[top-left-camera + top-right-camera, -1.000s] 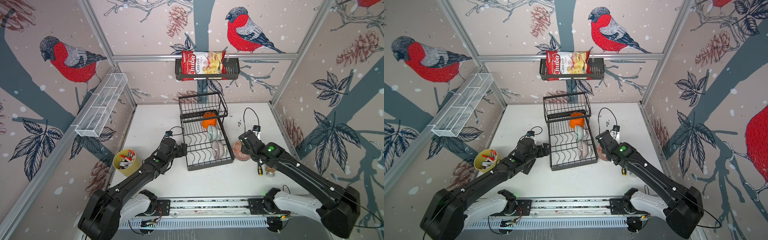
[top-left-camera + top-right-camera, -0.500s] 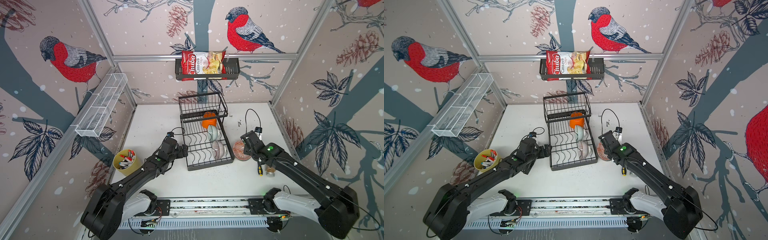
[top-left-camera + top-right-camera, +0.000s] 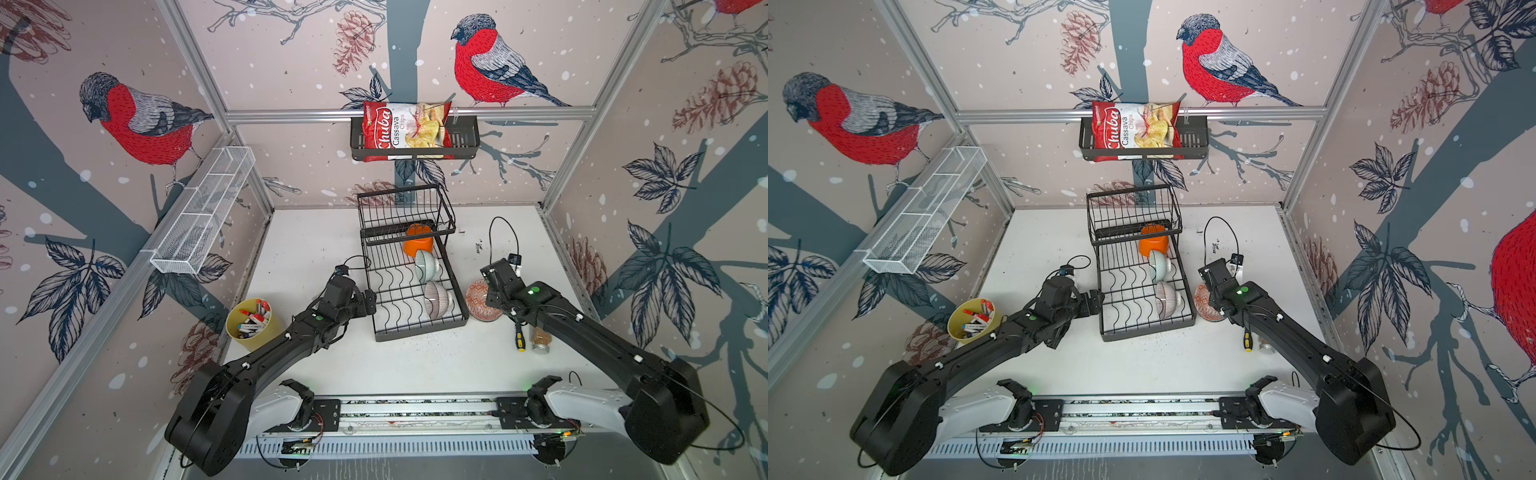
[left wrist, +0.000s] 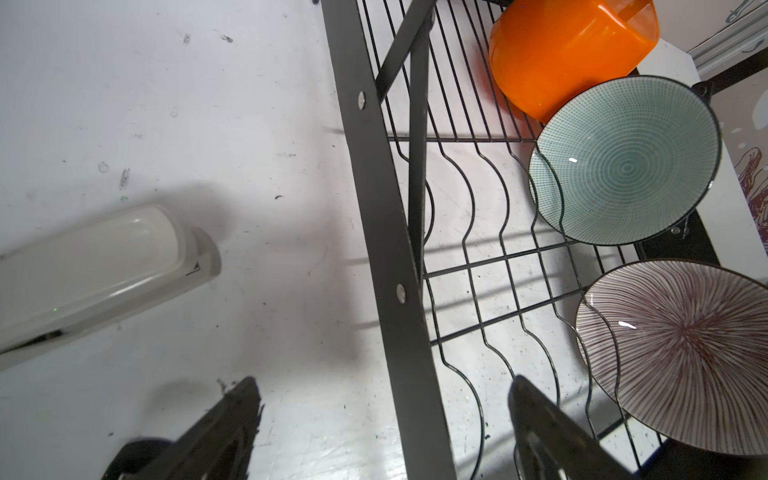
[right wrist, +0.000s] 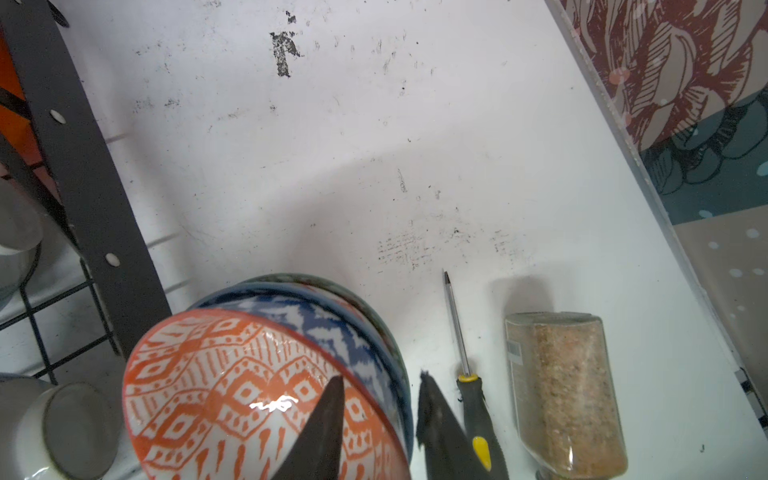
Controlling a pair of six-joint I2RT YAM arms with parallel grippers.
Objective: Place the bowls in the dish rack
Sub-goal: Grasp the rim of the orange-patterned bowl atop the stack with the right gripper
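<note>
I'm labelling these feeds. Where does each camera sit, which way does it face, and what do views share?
Top views: high above the arms' bases, facing down toward the back wall; both arms, left gripper, right gripper.
Left wrist: on the left arm, facing down at the dish rack edge; open fingertips show.
Right wrist: on the right arm, facing down at stacked bowls; fingertips straddle the top rim.
Shared: all show the dish rack.
</note>
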